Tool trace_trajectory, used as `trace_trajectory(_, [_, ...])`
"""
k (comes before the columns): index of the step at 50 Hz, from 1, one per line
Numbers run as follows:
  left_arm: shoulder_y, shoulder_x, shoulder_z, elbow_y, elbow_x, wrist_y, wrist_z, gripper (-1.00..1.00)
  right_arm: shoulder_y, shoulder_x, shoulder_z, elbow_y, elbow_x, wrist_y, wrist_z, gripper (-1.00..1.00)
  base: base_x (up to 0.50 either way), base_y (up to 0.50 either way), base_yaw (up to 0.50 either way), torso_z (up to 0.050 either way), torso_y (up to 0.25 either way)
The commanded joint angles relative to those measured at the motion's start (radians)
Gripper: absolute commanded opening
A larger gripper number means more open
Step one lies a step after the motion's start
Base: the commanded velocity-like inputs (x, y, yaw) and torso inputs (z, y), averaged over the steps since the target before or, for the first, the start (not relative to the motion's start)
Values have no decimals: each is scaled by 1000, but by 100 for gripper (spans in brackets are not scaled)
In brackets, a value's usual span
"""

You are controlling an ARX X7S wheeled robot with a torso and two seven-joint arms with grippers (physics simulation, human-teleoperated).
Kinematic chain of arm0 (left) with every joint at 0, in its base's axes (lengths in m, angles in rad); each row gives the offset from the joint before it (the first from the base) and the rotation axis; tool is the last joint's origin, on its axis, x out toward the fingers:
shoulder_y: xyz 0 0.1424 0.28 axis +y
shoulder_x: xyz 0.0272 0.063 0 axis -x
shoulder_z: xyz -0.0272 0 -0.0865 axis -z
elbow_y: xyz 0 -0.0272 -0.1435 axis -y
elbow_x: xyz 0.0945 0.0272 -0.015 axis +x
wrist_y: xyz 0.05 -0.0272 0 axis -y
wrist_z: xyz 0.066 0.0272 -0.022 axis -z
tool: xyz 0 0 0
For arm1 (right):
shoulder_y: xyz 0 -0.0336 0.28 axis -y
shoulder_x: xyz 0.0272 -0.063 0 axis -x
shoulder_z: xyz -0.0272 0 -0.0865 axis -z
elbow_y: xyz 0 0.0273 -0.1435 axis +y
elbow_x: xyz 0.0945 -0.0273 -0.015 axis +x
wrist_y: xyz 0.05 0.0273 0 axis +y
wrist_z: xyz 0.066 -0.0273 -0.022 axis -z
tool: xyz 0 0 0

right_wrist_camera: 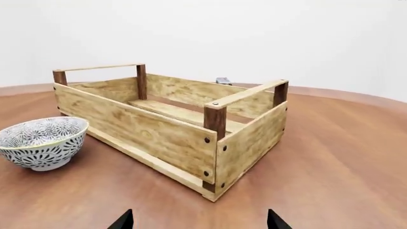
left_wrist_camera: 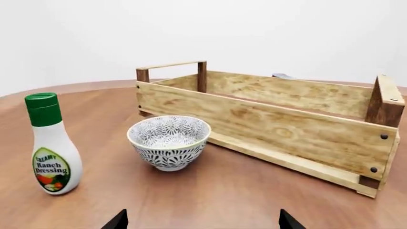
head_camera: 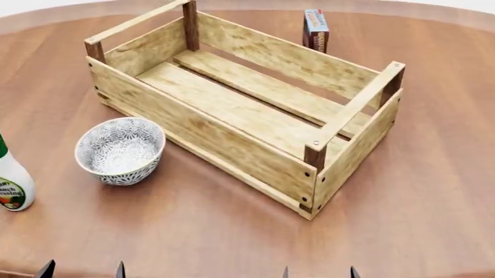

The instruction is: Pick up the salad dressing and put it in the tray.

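So basically nothing's done yet, this is square one. Nearest to the robot, both grippers sit low at the near edge of the desk (head_camera: 433, 191). The left gripper (head_camera: 81, 269) only shows two dark fingertips poking into the bottom of the head view, spread apart with nothing between them, so it's released and empty. Same deal with the right gripper (head_camera: 319, 271): tips apart, holding nothing. The wrist views back that up, just bare desk between the tips.

A bit further out on the robot's left is the dressing (head_camera: 11, 179), a white ranch bottle with a green cap, standing upright on the desk and half cut off by the edge of the head view. The left wrist view shows it whole (left_wrist_camera: 52, 145), untouched, off to the side of that gripper's line instead of between the tips. Just beside it sits a small patterned bowl (head_camera: 120, 150), between the bottle and the tray, close to the tray's long side but not touching as far as I can tell.

Then the tray (head_camera: 232, 147) itself, angled across the middle of the desk, nothing inside but its own slats. Behind it, at the far side, there's a small box (head_camera: 316, 28) standing up.

So what's left is everything: reach, grab, lift, carry over the bowl and rail, drop in. My guess is the left arm does it, since it's way closer.
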Motion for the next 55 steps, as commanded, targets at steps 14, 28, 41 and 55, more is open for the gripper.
trace_trajectory(14, [-7,-31,36,-5,-28,4,-35,100,5,30,-37,5,28,-9,31,100,0,500,0,0,0])
trace_trajectory(28, [-10,-45,52,-5,-43,3,-52,100,5,50,-73,0,19,-17,38,100,0,214,0,0,0])
trace_trajectory(41, [-22,-61,60,17,-43,-22,-78,100,0,59,-76,-19,7,-34,77,100,118,0,0,0,0])
trace_trajectory(55, [-63,-118,-12,393,-124,-248,-139,100,38,90,14,-394,42,265,179,100,500,0,0,0,0])
